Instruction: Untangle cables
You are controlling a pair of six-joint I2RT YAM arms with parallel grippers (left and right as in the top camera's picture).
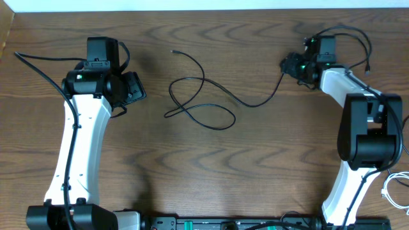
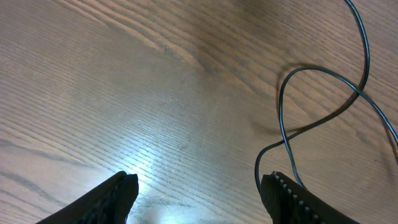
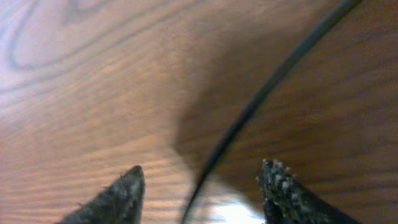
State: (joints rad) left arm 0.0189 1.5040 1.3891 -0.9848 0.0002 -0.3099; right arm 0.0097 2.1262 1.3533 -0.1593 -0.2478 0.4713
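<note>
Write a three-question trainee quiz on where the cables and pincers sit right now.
1. Short answer: which pincer has the black cable running between its fingers?
2. True or false: the left pincer is shut on the white cable.
3. Pick one: the white cable lies A) at the table's centre, B) at the edge of view beside the right arm, C) under the left arm.

Key
1. The right pincer, which is open around it.
2. False: it is open and holds nothing.
3. B
</note>
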